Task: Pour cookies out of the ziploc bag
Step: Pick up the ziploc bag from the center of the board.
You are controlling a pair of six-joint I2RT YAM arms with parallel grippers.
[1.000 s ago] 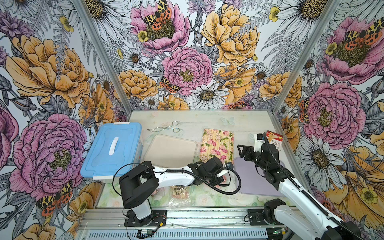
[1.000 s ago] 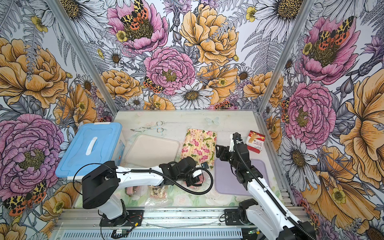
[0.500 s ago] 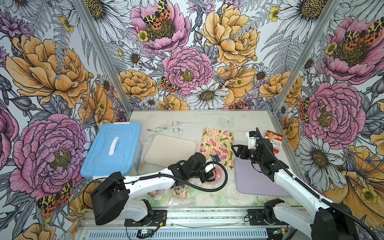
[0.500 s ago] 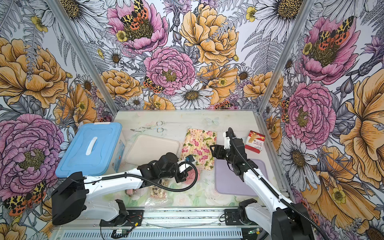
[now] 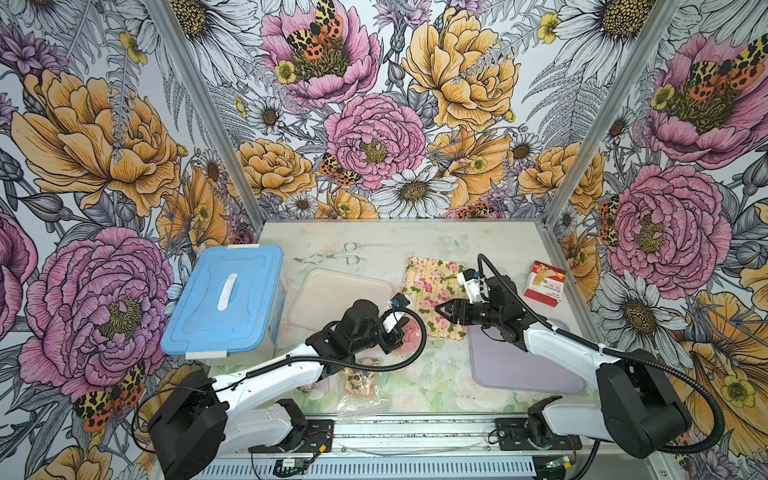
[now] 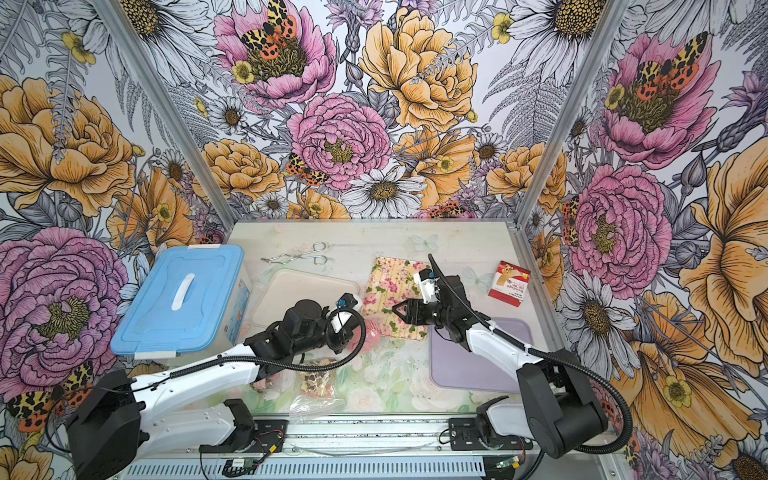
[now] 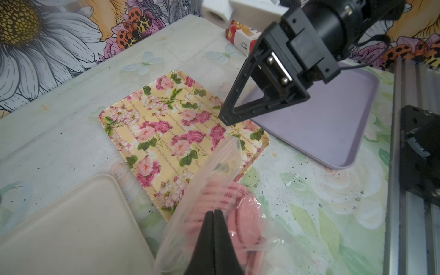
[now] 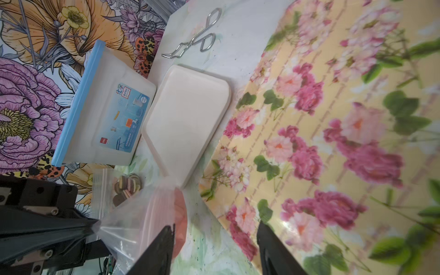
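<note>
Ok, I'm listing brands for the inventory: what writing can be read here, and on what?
"HYNAUT": side of the red-and-white box, left wrist view.
"化学": blue label on the storage box, right wrist view.
"deli", seemingly: red logo on that label; its other print is too small.
Script lines on the floral tray: too blurred.

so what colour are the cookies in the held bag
Pink cookies in the ziploc bag; left wrist view shows them best.
</note>
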